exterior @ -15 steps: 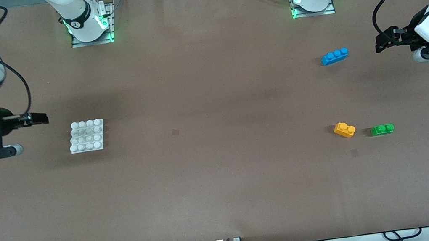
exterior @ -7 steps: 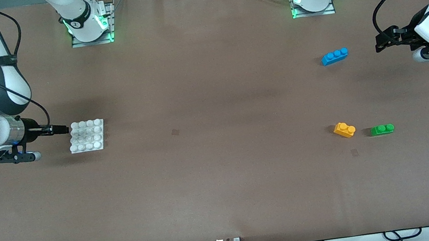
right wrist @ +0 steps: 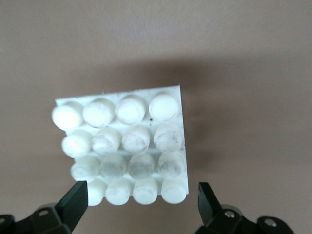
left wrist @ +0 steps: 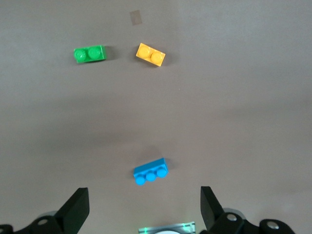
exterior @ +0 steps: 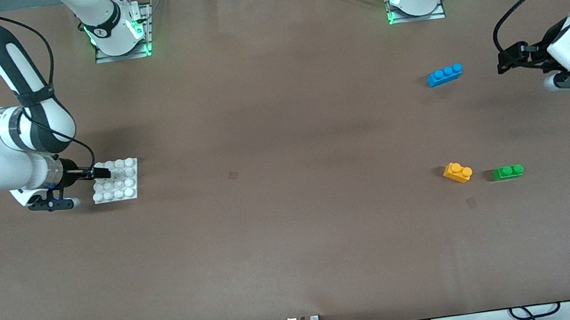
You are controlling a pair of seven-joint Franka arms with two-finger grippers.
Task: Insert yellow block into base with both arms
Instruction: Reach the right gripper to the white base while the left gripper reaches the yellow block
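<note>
Base framed between open right jaws; block well apart.
Right gripper (right wrist: 139, 202) straddled the base (right wrist: 124, 148) at mid-left; left gripper (left wrist: 141, 209), open and empty, hovered upper right, the yellow block (exterior: 457, 172) lower down on the desk (exterior: 296, 237).

- My yellow block (exterior: 457, 172): a small orange-yellow brick with two round studs up, lying flat and skewed on the table toward my left arm's end.
- My base (exterior: 116, 180): a flat white 4x4 studded plate, toward my right arm's end, well apart.

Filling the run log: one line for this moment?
right gripper: open at base | left gripper: open, over table, starting to move | yellow block: on table, untouched
</note>
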